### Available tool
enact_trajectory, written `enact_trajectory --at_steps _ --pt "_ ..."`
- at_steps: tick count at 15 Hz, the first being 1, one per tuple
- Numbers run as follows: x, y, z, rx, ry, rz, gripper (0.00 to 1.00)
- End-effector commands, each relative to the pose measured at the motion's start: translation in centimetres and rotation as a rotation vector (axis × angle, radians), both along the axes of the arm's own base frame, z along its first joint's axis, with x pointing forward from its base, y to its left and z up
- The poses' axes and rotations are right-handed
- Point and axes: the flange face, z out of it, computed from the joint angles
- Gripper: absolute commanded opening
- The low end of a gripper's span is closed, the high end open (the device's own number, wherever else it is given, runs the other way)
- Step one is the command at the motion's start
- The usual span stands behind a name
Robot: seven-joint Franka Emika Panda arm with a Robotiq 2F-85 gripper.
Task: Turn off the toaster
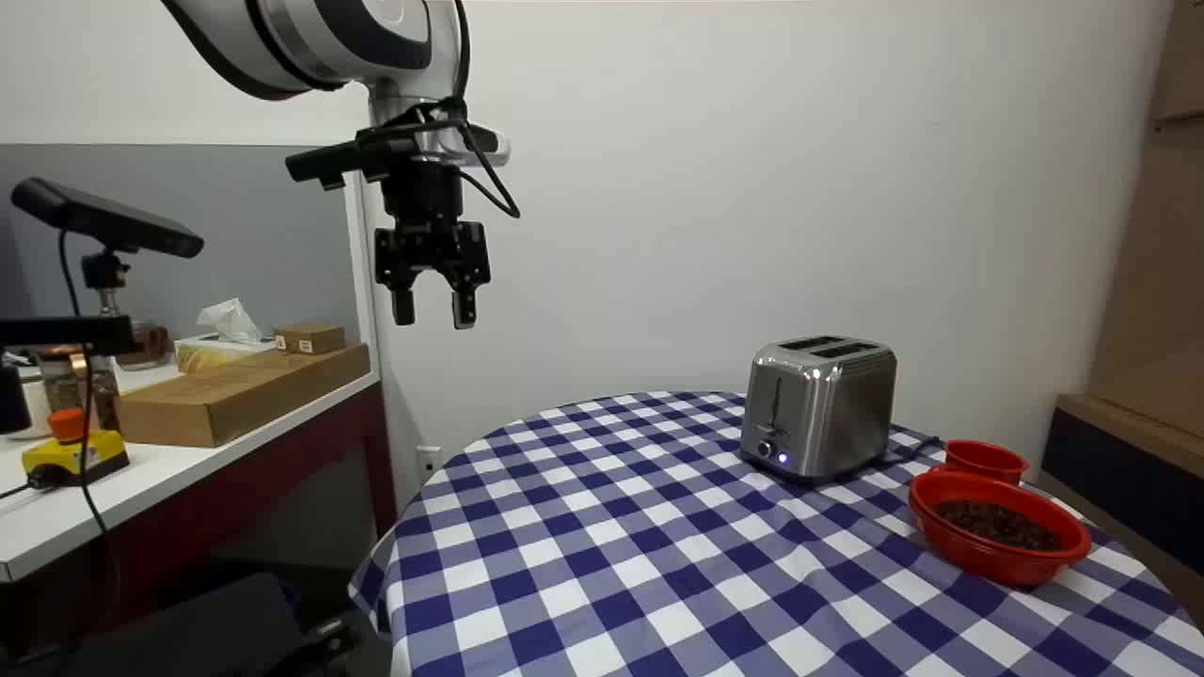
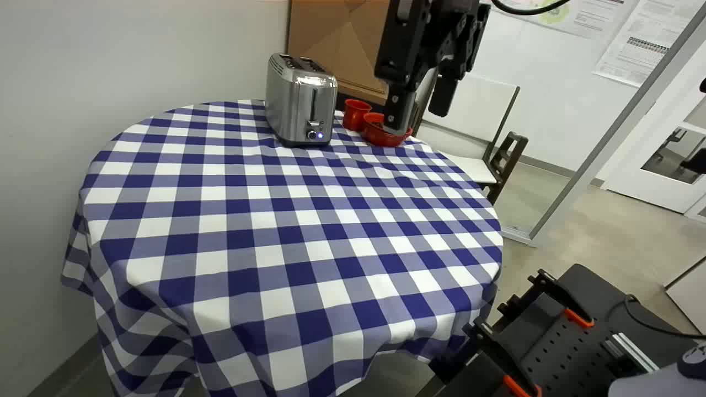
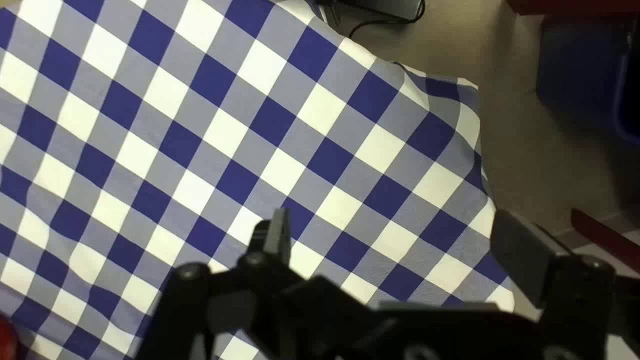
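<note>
The shiny silver toaster (image 1: 847, 414) stands upright on the checked table; it also shows in an exterior view (image 2: 284, 107). Its front carries a slot with a lever (image 2: 313, 123), a round knob (image 1: 767, 449) and a lit bluish light (image 1: 782, 458). The lever sits low in its slot. The toaster is out of the wrist view. My gripper (image 1: 434, 310) is open and empty, high in the air and well apart from the toaster. It shows in an exterior view (image 2: 419, 107) and in the wrist view (image 3: 395, 245), with tablecloth below its spread fingers.
A red bowl (image 1: 997, 559) with dark bits and a red cup (image 1: 983, 461) stand beside the toaster. A blue-and-white checked cloth (image 2: 265, 237) covers the round table. A wall is behind. A white counter (image 1: 56, 527) holds boxes and a camera.
</note>
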Motion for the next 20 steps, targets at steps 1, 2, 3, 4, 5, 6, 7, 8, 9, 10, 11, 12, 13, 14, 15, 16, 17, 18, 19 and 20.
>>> enact_trajectory --at_steps 1,2,3,4,5,6,7,8,9,10,11,12,13,14,15,16,17,18,19,20 --pt "0.0 0.0 0.0 0.000 0.000 0.000 1.00" --pt "0.0 0.0 0.0 0.000 0.000 0.000 1.00" --pt "0.0 0.0 0.0 0.000 0.000 0.000 1.00" --pt "-0.1 0.3 0.2 0.002 -0.036 -0.003 1.00" --pt "0.2 0.3 0.5 0.001 -0.081 -0.034 1.00" --pt "0.7 0.2 0.9 0.024 -0.135 -0.079 1.00" --pt "1.4 -0.1 1.2 0.043 -0.180 -0.110 1.00" --pt "2.3 -0.6 1.6 0.044 -0.226 -0.137 1.00" --pt "3.1 -1.3 2.0 0.043 -0.273 -0.164 1.00" --pt "4.3 -2.5 2.4 0.034 -0.318 -0.191 1.00" --pt "5.4 -3.7 2.8 0.018 -0.364 -0.219 1.00" --pt "6.8 -5.5 3.0 0.002 -0.397 -0.251 1.00" --pt "8.0 -7.4 3.1 -0.012 -0.412 -0.272 1.00" --pt "9.4 -9.5 3.1 -0.033 -0.425 -0.297 1.00" --pt "10.5 -11.3 3.0 -0.051 -0.438 -0.323 1.00" --pt "11.7 -13.2 2.8 -0.074 -0.445 -0.350 1.00" --pt "12.8 -14.8 2.6 -0.095 -0.454 -0.378 1.00" --pt "13.9 -16.3 2.2 -0.114 -0.455 -0.411 1.00" --pt "14.9 -17.3 1.7 -0.127 -0.455 -0.441 1.00" --pt "15.9 -18.2 1.0 -0.136 -0.452 -0.471 1.00"
